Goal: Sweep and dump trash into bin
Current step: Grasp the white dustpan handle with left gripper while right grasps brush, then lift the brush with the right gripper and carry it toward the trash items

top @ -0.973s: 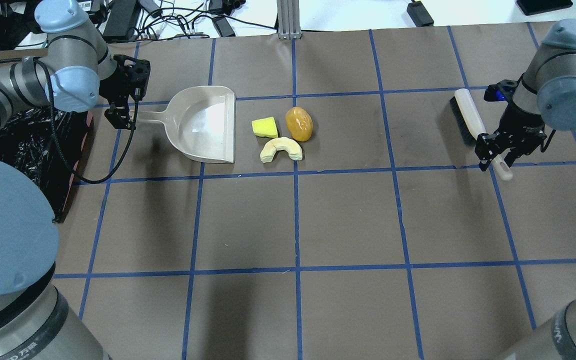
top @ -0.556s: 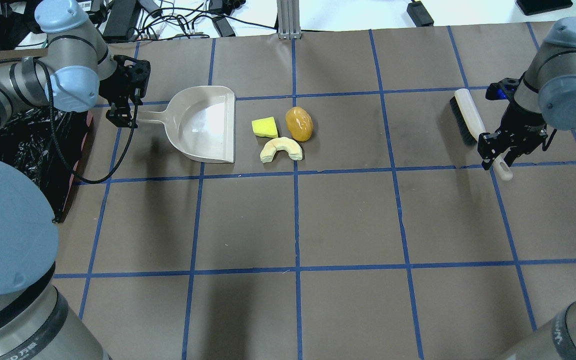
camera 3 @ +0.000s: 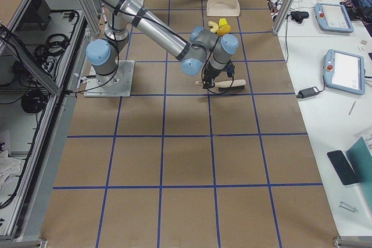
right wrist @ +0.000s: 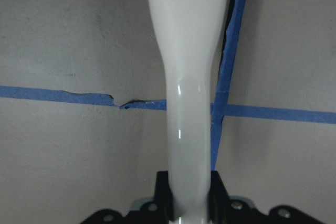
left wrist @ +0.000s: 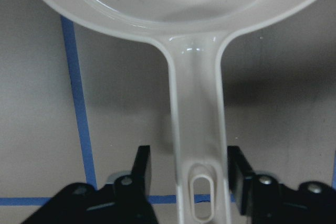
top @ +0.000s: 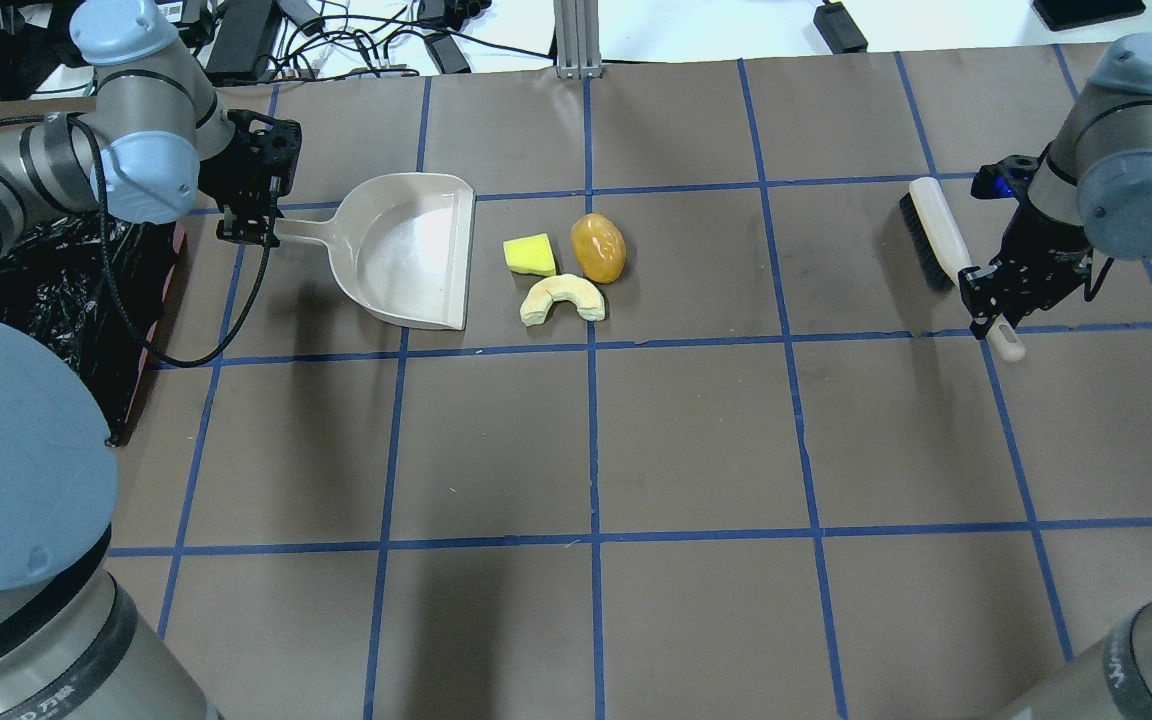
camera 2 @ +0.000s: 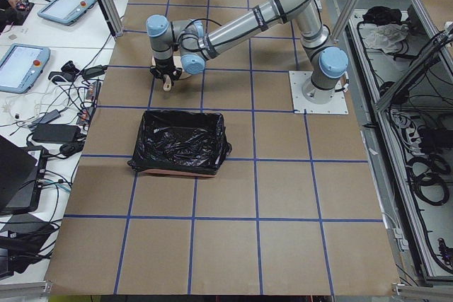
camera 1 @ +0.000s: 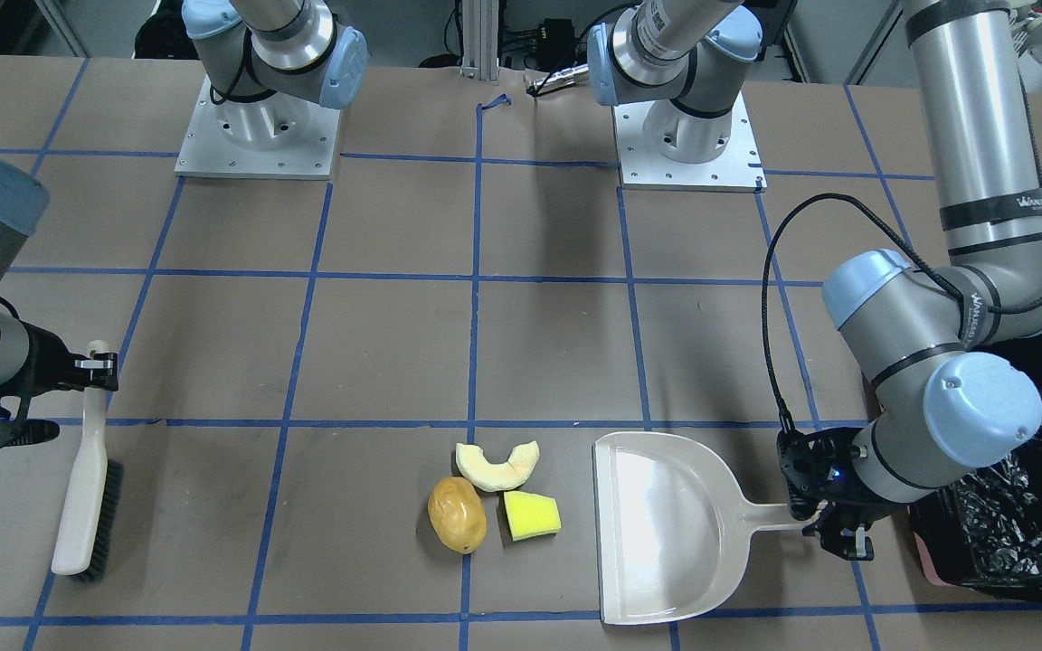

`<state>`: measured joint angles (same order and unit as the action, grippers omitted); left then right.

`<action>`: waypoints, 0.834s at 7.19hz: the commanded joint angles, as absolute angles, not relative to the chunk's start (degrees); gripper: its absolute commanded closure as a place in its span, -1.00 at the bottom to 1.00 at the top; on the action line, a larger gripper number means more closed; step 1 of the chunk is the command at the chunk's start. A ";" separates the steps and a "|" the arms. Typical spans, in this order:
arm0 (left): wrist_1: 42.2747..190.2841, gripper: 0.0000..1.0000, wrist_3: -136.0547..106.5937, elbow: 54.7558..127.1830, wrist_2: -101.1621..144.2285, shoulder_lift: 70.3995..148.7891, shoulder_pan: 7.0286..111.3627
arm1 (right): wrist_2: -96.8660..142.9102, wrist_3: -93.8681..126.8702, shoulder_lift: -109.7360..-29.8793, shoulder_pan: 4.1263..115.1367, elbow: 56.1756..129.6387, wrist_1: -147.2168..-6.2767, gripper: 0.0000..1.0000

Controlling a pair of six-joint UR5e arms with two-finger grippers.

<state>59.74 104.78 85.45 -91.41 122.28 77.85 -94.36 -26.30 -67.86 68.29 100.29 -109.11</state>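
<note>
**A:** What do you get from across the table?

**B:** You see the left arm's wrist bent low. The left gripper [camera 1: 833, 532] sits at the end of the beige dustpan's [camera 1: 666, 533] handle. The bin [camera 1: 1018, 520] is just beside it, partly covered by the elbow. The right gripper [camera 1: 94, 369] holds the brush [camera 1: 82, 506] by its handle tip. The potato [camera 1: 457, 515], melon rind slice [camera 1: 496, 466] and sponge wedge [camera 1: 531, 515] huddle on the table just off the pan's open lip.

**A:** And overhead?

**B:** The trash lies between pan and brush, nearer the pan. The left arm hides most of the bin.

**A:** The side cameras?

**B:** From the left end you see the whole bin, with the left gripper beyond it too small to read. From the right end, the right wrist points down over the brush, and its elbow cuts off part of the trash.

**A:** The wrist cameras?

**B:** On the left, the fingers [left wrist: 140, 174] are spread astride the pan handle. You see a gap on one side, and the other finger is almost touching. On the right, the fingers [right wrist: 161, 190] pinch the brush handle from both sides. The bristles are out of frame.
</note>
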 commanded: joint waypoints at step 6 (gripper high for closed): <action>62.49 0.89 104.15 85.08 -95.09 121.64 79.36 | -92.73 -22.68 -69.78 70.47 98.44 -106.44 1.00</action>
